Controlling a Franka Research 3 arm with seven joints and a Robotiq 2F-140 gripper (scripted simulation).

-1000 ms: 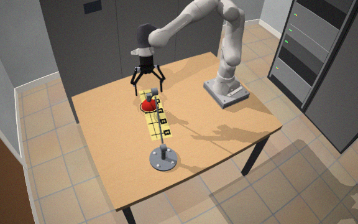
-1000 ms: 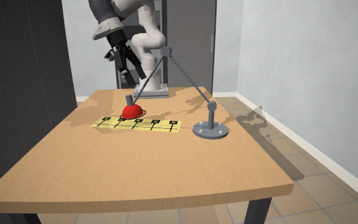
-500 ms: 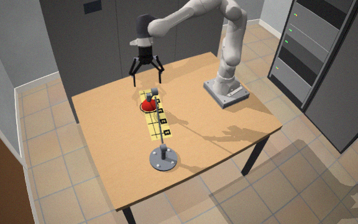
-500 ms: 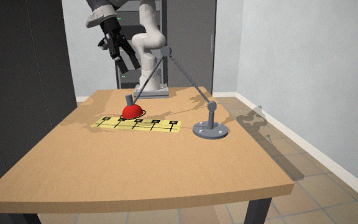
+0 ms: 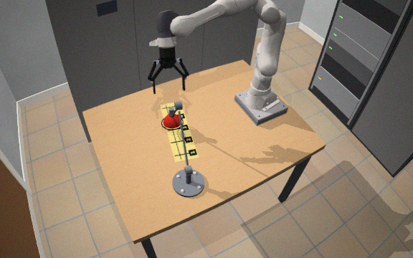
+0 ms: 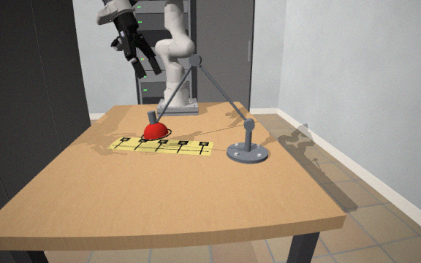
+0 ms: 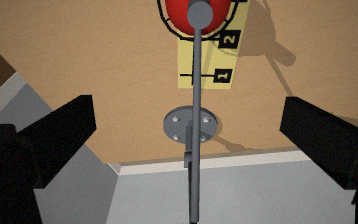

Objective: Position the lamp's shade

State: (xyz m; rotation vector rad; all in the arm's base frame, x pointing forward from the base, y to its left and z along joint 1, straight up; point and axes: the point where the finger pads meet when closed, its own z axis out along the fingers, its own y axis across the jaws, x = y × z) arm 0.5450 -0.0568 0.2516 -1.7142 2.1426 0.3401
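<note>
A: Item one, the gripper?

B: Fingers are spread to their widest; nothing is held or touched. It is hung high above the far end of the table.

A: Item two, the lamp?

B: The red shade is seen low over the yellow numbered strip, near its end farthest from the round foot. Both rods meet at a raised elbow joint.

A: Differences between views?

B: Digits 1 and 2 are legible only in the wrist view, where the foot is crossed by a rod. The shade's low height is shown only by the exterior view.
</note>
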